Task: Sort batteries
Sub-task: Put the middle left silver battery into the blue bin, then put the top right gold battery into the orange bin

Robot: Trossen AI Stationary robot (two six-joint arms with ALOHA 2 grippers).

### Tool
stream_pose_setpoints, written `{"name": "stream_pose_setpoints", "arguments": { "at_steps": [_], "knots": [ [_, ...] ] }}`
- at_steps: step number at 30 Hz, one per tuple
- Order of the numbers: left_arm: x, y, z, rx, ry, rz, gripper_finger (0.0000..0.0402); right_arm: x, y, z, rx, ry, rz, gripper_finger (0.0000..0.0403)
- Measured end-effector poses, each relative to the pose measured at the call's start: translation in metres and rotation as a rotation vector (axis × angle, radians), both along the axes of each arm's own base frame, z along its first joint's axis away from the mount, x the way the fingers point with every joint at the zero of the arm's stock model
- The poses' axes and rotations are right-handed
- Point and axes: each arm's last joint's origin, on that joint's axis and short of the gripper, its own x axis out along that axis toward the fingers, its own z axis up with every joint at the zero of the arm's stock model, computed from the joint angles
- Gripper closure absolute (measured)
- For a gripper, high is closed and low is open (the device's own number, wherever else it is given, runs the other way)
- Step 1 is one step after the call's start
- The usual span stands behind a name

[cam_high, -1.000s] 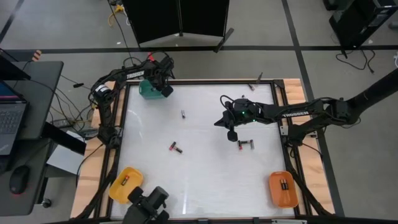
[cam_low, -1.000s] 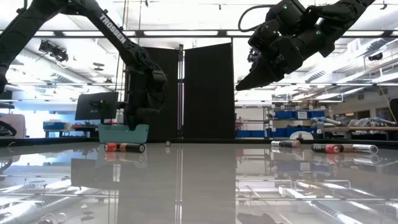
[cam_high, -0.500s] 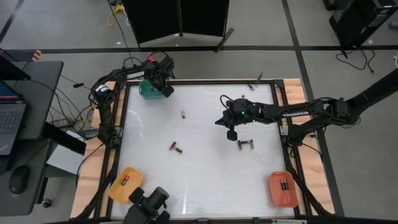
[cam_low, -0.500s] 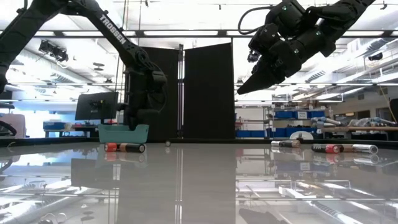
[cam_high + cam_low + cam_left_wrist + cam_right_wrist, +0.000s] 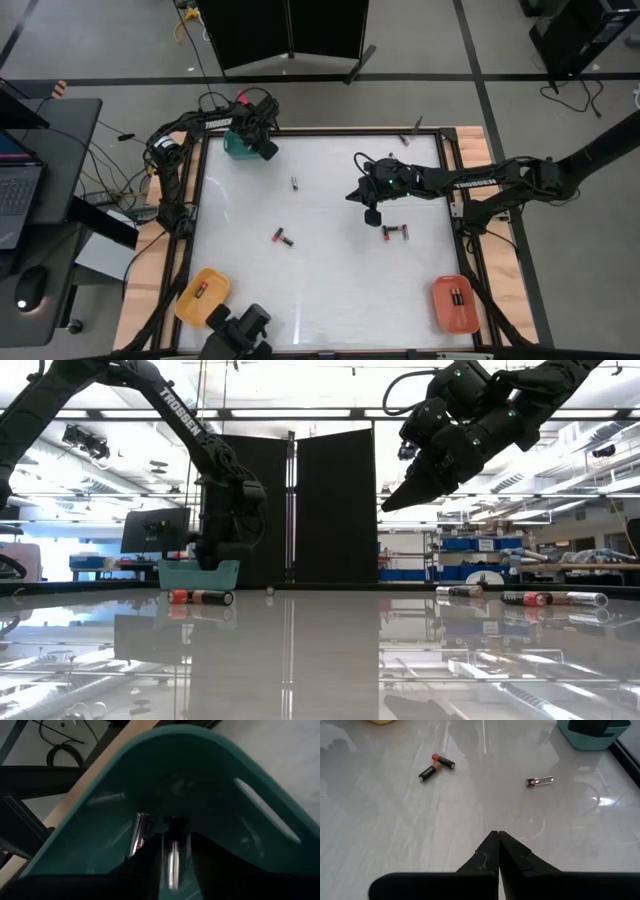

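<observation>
My left gripper (image 5: pixel 258 145) reaches into the green tray (image 5: pixel 238 146) at the table's far-left corner. In the left wrist view a silvery battery (image 5: pixel 172 857) stands between its fingers, and another battery (image 5: pixel 141 832) lies on the tray floor (image 5: pixel 210 815). My right gripper (image 5: pixel 372 207) hovers shut, high above the table's middle right (image 5: pixel 395 500). Loose batteries lie flat on the table: one (image 5: pixel 295 184), a pair (image 5: pixel 282 237) and three just near-side of the right gripper. My left gripper has a silvery battery (image 5: pixel 172 865) loose between its two fingers (image 5: pixel 147 870), which come from above into the green tray. The battery lies along the fingers, pointing down at the tray floor. Whether its far end touches the floor I cannot tell.
A yellow tray (image 5: pixel 202 293) at the near-left corner holds one battery, and an orange tray (image 5: pixel 455 303) at the near-right corner holds two. Small dark bits lie by the far-right edge (image 5: pixel 412 130). A wooden frame (image 5: pixel 480 250) rims the white table.
The right gripper has tipped slightly in place while staying shut, high above the table. The left arm's wrist has shifted a little at the green tray. The loose batteries have not moved.
</observation>
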Motion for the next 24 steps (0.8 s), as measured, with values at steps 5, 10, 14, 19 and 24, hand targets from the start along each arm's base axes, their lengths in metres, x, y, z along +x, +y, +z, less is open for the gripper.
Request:
{"name": "stream_pose_setpoints", "arguments": {
  "at_steps": [5, 10, 14, 19, 24],
  "knots": [
    [0.004, -0.003, 0.004, 0.045, 0.02, -0.002, 0.0254, 0.0, 0.0, 0.0, 0.006, -0.001, -0.003, 0.039],
    [0.011, -0.009, 0.018, 0.116, 0.004, -0.021, 0.0295, 0.0, 0.0, 0.0, 0.024, -0.002, -0.016, 0.0383],
    [0.017, -0.016, 0.041, 0.204, -0.066, -0.039, 0.0345, 0.0, 0.0, 0.0, 0.019, -0.001, -0.025, 0.0387],
    [0.02, -0.028, 0.081, 0.335, -0.2, -0.042, 0.0394, 0.0, -0.002, 0.0, -0.016, 0.007, -0.08, 0.039],
    [0.025, -0.049, 0.119, 0.446, -0.334, -0.076, 0.0387, 0.0, -0.002, 0.0, 0.003, 0.007, -0.091, 0.0384]
  ]
}}
